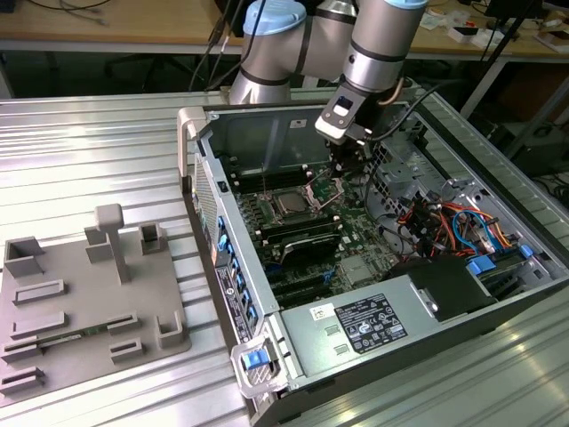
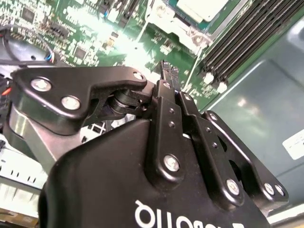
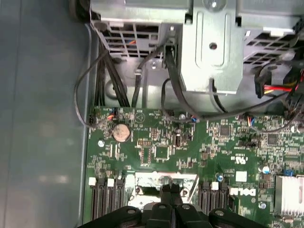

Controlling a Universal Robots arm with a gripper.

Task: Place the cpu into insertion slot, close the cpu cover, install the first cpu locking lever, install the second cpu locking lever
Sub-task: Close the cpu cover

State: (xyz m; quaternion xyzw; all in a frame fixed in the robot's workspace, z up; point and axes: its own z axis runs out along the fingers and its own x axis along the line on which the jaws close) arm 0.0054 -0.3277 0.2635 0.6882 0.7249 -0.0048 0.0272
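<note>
Cover is apparently standing open just beside the seated cpu. Closing it well, I judge, is calling for a slow push high on its free edge, staying off the chip. Gripper, fingers pressed together on nothing, is hovering just beside the cover, on the side away from the cpu.

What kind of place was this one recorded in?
Probably a robotics lab or workshop: an open computer case sits on a ribbed metal table, a robot arm reaches in, and wooden desks stand behind.
</note>
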